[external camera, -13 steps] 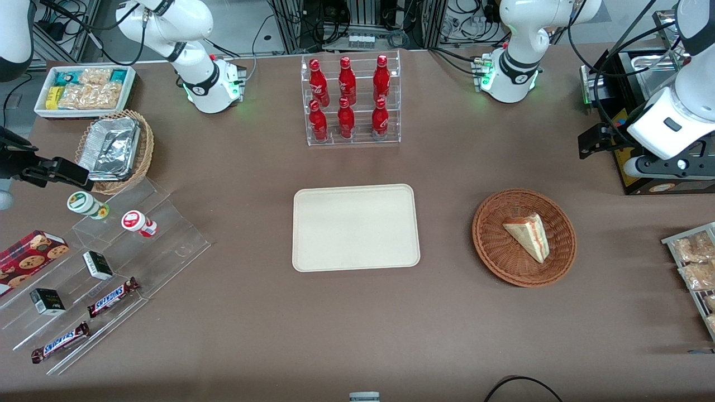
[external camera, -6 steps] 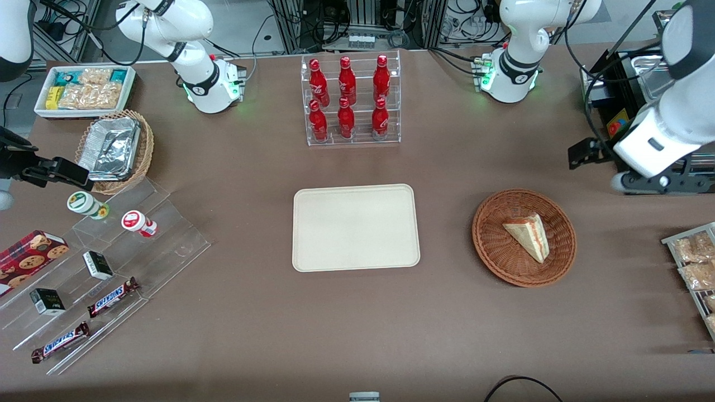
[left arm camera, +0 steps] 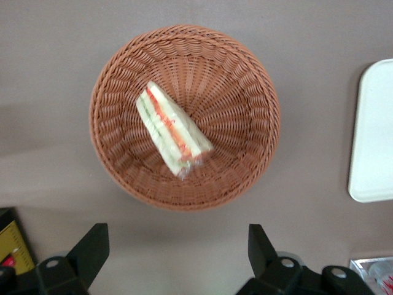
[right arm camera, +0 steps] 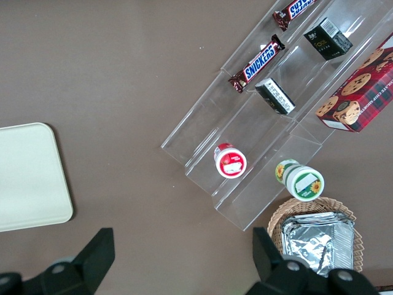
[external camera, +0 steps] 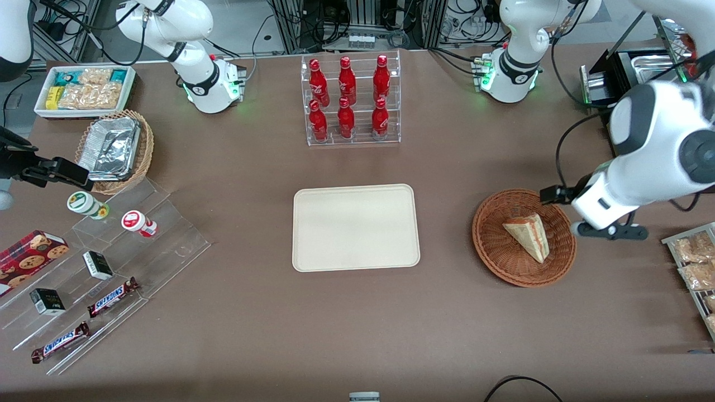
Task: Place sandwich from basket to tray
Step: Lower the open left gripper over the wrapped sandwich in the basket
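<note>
The sandwich [external camera: 528, 235], a pale bread wedge with red and green filling, lies in the reddish-brown wicker basket [external camera: 499, 259]. The cream tray [external camera: 356, 227] sits beside the basket, toward the parked arm's end, with nothing on it. My left gripper [external camera: 609, 231] hangs above the table just beside the basket's rim, toward the working arm's end. In the left wrist view the gripper [left arm camera: 176, 246] is open wide and holds nothing. That view also shows the sandwich [left arm camera: 172, 130], the basket [left arm camera: 245, 92] and an edge of the tray [left arm camera: 374, 135].
A clear rack of red bottles [external camera: 350, 99] stands farther from the front camera than the tray. A wire rack of snack packets [external camera: 695, 268] and a black machine [external camera: 614, 72] flank the working arm. Clear steps with snacks [external camera: 111, 262] and a tan basket of foil containers [external camera: 114, 149] lie at the parked arm's end.
The left arm has swung from the black machine toward the front camera and the basket. Its gripper now hangs beside the basket's rim. The sandwich has not moved.
</note>
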`<action>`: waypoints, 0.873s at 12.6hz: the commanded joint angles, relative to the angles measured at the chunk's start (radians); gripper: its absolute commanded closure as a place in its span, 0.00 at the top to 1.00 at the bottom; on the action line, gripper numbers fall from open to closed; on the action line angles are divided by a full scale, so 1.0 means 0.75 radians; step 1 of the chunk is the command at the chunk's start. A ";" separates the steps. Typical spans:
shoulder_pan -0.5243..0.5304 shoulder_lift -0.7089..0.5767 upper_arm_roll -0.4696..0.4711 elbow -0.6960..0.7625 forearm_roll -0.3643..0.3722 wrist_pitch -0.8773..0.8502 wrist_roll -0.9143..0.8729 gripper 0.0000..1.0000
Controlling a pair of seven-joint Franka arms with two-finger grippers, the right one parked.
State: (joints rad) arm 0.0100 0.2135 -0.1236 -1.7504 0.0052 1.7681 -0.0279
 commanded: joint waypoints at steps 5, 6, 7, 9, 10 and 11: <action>0.029 0.061 0.005 -0.241 0.026 0.364 0.000 1.00; 0.038 0.061 0.005 -0.259 0.024 0.381 -0.010 1.00; 0.038 0.059 0.007 -0.272 0.022 0.395 -0.040 1.00; 0.038 0.039 0.007 -0.325 0.024 0.458 -0.238 1.00; 0.038 0.014 0.007 -0.386 0.024 0.534 -0.342 1.00; 0.038 -0.018 0.007 -0.449 0.024 0.616 -0.420 1.00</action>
State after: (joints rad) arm 0.0330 0.2701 -0.1117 -1.9810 0.0128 2.1372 -0.2298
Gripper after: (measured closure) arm 0.000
